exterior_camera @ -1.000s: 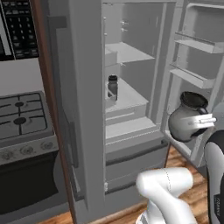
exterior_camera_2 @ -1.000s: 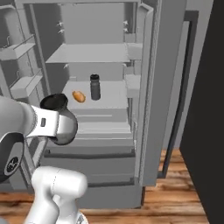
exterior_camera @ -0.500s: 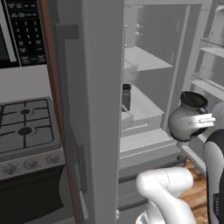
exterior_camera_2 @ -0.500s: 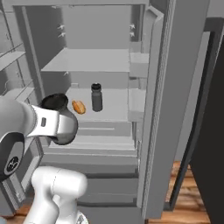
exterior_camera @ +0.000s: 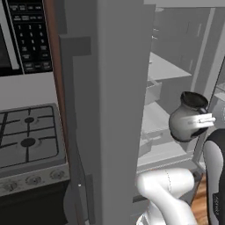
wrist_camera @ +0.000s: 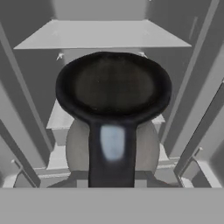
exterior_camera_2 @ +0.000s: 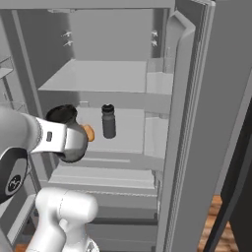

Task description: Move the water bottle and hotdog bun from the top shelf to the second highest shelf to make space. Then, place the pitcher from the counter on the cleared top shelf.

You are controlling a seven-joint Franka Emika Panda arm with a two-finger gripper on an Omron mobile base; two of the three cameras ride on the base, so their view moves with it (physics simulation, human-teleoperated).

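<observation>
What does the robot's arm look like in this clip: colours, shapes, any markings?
Glossy white arm of rounded, tubular links with dark grey joint sections. A round dark logo sits on one link in the right base view, small dark lettering on another in the left. The white wrist section carries tiny dark marks. No cables visible.

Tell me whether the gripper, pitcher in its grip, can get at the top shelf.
Probably yes: the gripper holds the pitcher before the open fridge, below the bare top shelf; water bottle and hotdog bun sit lower.
</observation>
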